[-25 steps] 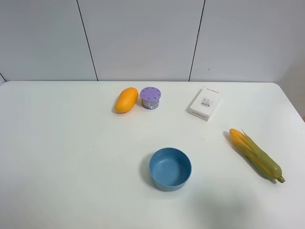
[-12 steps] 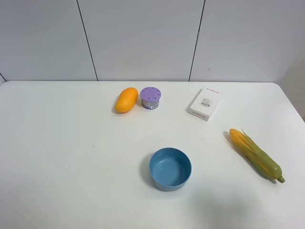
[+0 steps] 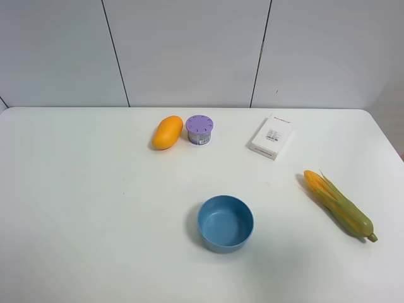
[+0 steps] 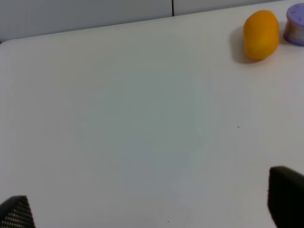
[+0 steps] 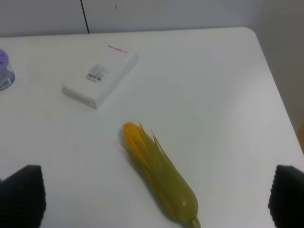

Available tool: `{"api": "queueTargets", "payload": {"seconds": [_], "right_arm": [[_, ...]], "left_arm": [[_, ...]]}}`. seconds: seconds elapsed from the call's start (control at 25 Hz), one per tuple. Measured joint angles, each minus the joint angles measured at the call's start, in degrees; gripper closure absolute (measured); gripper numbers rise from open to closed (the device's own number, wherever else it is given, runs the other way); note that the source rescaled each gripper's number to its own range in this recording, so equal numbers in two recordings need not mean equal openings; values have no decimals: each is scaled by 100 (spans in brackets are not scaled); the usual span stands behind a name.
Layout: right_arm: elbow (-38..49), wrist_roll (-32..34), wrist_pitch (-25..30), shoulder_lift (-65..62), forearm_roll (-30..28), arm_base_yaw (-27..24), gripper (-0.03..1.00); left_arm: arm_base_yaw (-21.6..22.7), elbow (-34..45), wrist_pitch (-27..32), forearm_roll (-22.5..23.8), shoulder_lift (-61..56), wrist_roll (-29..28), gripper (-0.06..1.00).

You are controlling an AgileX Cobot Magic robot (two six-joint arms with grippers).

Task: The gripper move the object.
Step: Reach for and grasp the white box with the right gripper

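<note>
White bench [image 3: 76,208] is carrying the carton [image 3: 272,137], probably light, stiff and smooth; the right claw [image 5: 154,197], gaping wide and empty, is best taking its long edges.

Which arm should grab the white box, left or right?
The right one, probably. The white box lies on the right side of the table, and the right wrist view shows it beyond the open right fingers. The left wrist view shows the mango and purple tub, not the box.
</note>
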Motion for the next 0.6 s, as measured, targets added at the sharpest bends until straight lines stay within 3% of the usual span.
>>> {"api": "queueTargets", "payload": {"seconds": [0.32, 0.6], "right_arm": [[-1538, 342, -55, 1787, 28, 0, 17], [-2570, 1111, 30, 3241, 52, 0, 17]], "left_arm": [[0, 0, 0, 0, 0, 0, -6], [0, 0, 0, 0, 0, 0, -6]]}}
